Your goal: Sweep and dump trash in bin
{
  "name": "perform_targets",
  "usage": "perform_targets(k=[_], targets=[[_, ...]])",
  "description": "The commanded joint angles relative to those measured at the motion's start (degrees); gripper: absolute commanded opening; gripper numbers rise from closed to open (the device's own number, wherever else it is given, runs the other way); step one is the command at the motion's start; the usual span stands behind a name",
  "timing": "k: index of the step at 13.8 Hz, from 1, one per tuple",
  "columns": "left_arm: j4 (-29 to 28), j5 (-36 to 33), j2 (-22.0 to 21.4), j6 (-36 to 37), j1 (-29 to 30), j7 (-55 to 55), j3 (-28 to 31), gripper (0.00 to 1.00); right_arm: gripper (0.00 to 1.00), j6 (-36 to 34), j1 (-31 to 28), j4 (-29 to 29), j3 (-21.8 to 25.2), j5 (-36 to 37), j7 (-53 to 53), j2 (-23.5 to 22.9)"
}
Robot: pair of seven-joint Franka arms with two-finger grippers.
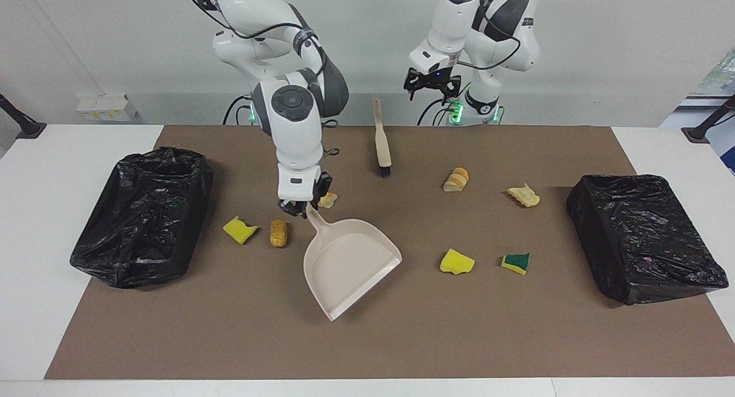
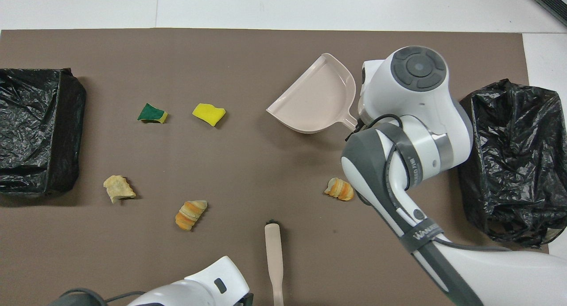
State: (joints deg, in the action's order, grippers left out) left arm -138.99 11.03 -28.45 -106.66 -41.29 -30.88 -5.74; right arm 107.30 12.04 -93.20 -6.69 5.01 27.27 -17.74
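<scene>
My right gripper (image 1: 298,206) is shut on the handle of the beige dustpan (image 1: 350,259), whose pan is held at an angle above the brown mat (image 1: 229,328). In the overhead view the right wrist covers that grip, and the dustpan (image 2: 316,104) shows beside it. Several trash scraps lie around: a yellow sponge (image 1: 239,229) and a bread piece (image 1: 278,233) beside the gripper, a croissant (image 1: 328,200) just by it, and another yellow sponge (image 1: 457,261) and a green-faced sponge (image 1: 515,263) toward the left arm's end. My left gripper (image 1: 432,87) hangs open, raised over the robots' table edge.
A beige brush (image 1: 382,138) with black bristles lies near the robots, under the left gripper. One black-bagged bin (image 1: 143,213) stands at the right arm's end, another (image 1: 643,236) at the left arm's end. A croissant (image 1: 456,179) and a bread scrap (image 1: 523,195) lie nearer the left arm.
</scene>
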Motion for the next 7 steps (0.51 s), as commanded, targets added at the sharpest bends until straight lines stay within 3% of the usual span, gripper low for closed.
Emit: perform_targets(k=[1, 3, 7], targets=[[-1.11, 1.36, 3.64, -5.12, -5.45, -5.75, 0.82, 1.00, 0.00, -0.61, -3.60, -1.63, -0.78, -0.35, 12.85, 1.75], [-1.11, 1.36, 9.00, -10.47, -8.97, -10.14, 0.82, 1.00, 0.00, -0.43, -5.44, -2.41, -0.78, 0.52, 20.60, 1.83], [-1.11, 1.36, 15.69, -17.44, -13.02, -16.31, 0.82, 1.00, 0.00, 5.97, -6.24, -11.89, -0.69, 4.11, 30.03, 6.22]])
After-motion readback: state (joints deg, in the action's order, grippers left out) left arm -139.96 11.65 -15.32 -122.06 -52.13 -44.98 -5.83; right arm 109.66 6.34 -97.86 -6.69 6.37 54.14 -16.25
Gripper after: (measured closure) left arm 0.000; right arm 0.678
